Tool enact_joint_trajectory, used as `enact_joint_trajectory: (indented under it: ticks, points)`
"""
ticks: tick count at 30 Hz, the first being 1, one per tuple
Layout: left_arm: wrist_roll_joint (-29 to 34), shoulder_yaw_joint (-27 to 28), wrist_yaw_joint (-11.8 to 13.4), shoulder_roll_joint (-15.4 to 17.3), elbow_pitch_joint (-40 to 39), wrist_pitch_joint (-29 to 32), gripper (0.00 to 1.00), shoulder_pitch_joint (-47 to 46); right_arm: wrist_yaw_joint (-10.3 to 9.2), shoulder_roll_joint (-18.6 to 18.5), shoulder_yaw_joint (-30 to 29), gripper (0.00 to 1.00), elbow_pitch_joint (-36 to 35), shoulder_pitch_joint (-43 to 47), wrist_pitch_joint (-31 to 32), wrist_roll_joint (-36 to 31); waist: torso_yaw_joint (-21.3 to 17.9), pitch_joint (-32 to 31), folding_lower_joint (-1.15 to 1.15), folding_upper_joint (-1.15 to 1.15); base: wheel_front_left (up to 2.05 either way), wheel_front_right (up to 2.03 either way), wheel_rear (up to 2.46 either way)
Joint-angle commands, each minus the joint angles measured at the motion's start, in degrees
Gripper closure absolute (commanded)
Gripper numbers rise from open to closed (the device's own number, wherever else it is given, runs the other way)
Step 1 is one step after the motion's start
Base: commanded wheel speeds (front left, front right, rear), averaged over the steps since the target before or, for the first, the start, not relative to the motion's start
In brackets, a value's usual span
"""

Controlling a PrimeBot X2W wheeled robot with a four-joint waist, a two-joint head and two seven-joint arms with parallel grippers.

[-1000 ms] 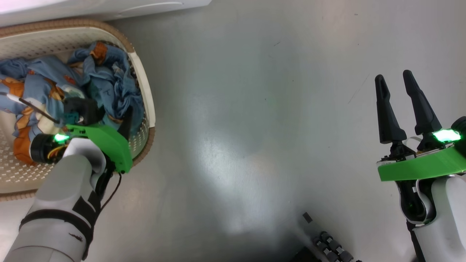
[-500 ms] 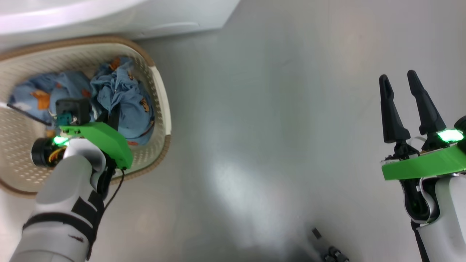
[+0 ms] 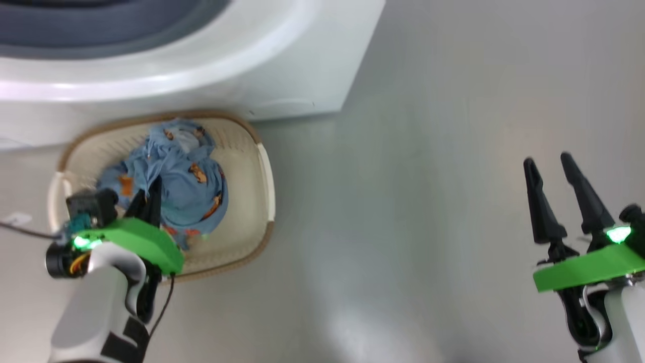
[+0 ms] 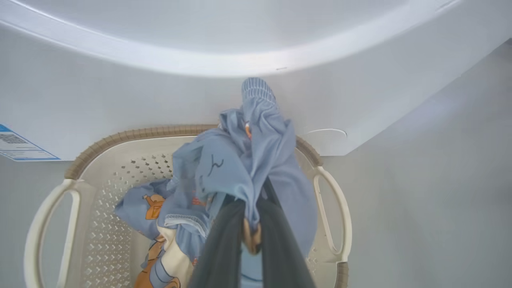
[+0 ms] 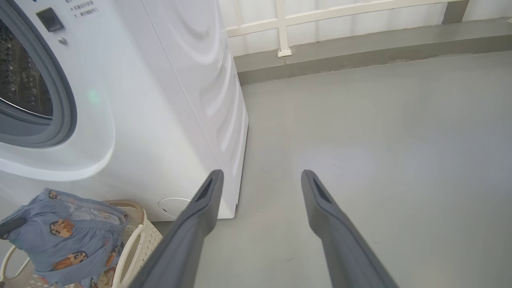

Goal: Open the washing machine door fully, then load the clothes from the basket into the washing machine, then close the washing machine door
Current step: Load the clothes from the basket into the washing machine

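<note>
My left gripper [image 3: 150, 199] is shut on a bunch of the light blue printed clothes [image 3: 184, 176], holding it up over the cream basket [image 3: 264, 166]. In the left wrist view the fingers [image 4: 224, 244] pinch the fabric [image 4: 256, 152], which rises above the basket's brown rim [image 4: 120, 136]. More clothes [image 4: 160, 256] lie on the basket's floor. The white washing machine [image 3: 282, 65] stands just behind the basket, and its drum opening [image 5: 24, 80] with the grey seal is uncovered. The washing machine door is out of view. My right gripper [image 3: 546, 160] hangs open over bare floor, far right.
Grey floor [image 3: 428, 201] spreads to the right of the basket and machine. A low grey kerb with a white railing [image 5: 340, 36] runs along the far side. A blue label [image 4: 16, 146] sits low on the machine's front.
My left gripper has shut on the clothes and lifted a bunch up from the basket. The head camera has tilted up, bringing the machine's front into view. The right gripper stays open.
</note>
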Motion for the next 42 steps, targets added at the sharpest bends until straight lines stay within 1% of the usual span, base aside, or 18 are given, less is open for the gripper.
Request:
enact_joint_trajectory:
  ticks: [1, 10, 17, 23, 32, 37, 40, 42]
  points:
    - [1.09, 2.25, 0.03, 1.30, -1.97, -0.37, 1.00, 2.03, 0.14, -1.01, 0.89, 0.00, -0.88, 2.30, -0.27, -0.75, 2.90, -5.48, 0.00, 0.00, 0.00, 0.00, 0.00]
    - [7.28, 9.89, -0.41, -0.23, -13.68, -0.37, 1.00, 12.27, 0.14, -1.27, -0.12, 0.00, -0.15, 8.05, -0.27, -1.07, 4.23, -12.91, 0.00, 0.00, 0.00, 0.00, 0.00]
    - [9.48, 12.48, -0.46, -1.07, -22.94, -0.37, 1.00, 20.97, 0.14, -1.06, -1.22, 0.00, -0.08, 12.65, -0.27, -1.45, 4.25, -17.84, 0.00, 0.00, 0.00, 0.00, 0.00]
    - [11.64, 14.38, -0.47, -1.76, -31.30, -0.37, 1.00, 28.13, 0.14, -0.90, -2.74, 0.00, -0.44, 16.41, -0.27, -1.79, 4.57, -20.40, 0.00, 0.00, 0.00, 0.00, 0.00]
    - [12.77, 19.67, -0.24, -4.01, -42.67, -0.37, 1.00, 39.45, 0.14, -0.71, -3.94, 0.00, -0.82, 19.36, -0.27, -2.18, 4.06, -22.64, 0.00, 0.00, 0.00, 0.00, 0.00]
    - [11.88, 19.49, 0.48, -4.38, -46.30, -0.37, 1.00, 43.08, 0.14, -0.54, -4.27, 0.00, -1.16, 20.00, -0.27, -2.27, 4.23, -22.83, 0.00, 0.00, 0.00, 0.00, 0.00]
    - [10.81, 18.38, 1.38, -4.41, -47.24, -0.37, 1.00, 43.47, 0.14, -0.36, -4.42, 0.00, -1.36, 20.25, -0.27, -2.34, 4.52, -22.69, 0.00, 0.00, 0.00, 0.00, 0.00]
    - [10.59, 18.07, 1.55, -4.41, -47.43, -0.37, 1.00, 43.33, 0.14, -0.30, -4.40, 0.00, -1.41, 20.29, -0.27, -2.37, 4.56, -22.60, 0.00, 0.00, 0.00, 0.00, 0.00]
